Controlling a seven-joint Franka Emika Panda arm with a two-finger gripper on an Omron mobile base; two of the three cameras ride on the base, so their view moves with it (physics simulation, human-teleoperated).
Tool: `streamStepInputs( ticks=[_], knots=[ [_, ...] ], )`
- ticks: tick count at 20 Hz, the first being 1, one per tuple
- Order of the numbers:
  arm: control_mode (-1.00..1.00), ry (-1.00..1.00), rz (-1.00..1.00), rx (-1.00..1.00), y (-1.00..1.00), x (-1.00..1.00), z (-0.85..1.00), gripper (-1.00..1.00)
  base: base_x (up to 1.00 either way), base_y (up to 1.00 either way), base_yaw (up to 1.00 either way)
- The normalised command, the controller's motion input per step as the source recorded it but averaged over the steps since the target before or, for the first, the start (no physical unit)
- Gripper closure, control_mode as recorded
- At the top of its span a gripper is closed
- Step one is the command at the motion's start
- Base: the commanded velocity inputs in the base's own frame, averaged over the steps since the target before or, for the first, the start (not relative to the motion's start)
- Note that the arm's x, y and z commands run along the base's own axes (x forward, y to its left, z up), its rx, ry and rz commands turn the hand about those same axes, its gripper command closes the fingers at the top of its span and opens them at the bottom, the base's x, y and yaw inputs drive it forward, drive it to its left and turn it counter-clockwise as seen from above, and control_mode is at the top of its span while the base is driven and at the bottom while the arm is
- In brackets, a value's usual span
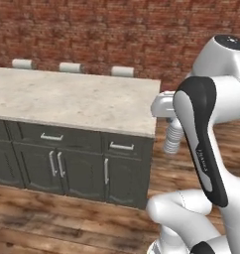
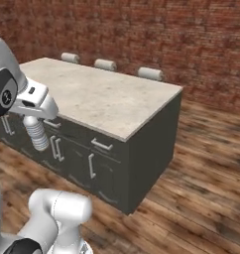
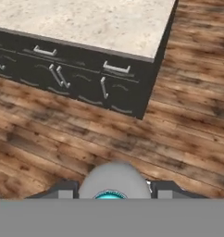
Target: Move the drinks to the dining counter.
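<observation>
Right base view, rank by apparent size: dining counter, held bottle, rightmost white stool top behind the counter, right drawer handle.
1. dining counter, by far the largest.
2. bottle, but it hangs nearer the camera.
3. white stool top, close to the bottle, so the order of 2 and 3 is unsure.
4. drawer handle, thin and smallest.

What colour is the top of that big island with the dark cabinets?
Beige speckled stone top of the island, clearest in the right base view.

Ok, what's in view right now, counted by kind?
Bottle: 1, held
Counter: 1
Stools: 3
Total: 5
</observation>
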Motion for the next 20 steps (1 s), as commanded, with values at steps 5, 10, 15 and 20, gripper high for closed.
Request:
streamStepInputs(
  ticks=[5,10,15,20],
  knots=[
    [1.0,0.0,0.0,0.0,0.0,0.0,0.0,1.0,1.0,1.0,-0.38],
    [1.0,0.0,0.0,0.0,0.0,0.0,0.0,1.0,1.0,1.0,-0.36],
    [1.0,0.0,0.0,0.0,0.0,0.0,0.0,1.0,1.0,0.99,-0.29],
    [1.0,0.0,0.0,0.0,0.0,0.0,0.0,1.0,1.0,0.86,-0.24]
  ],
)
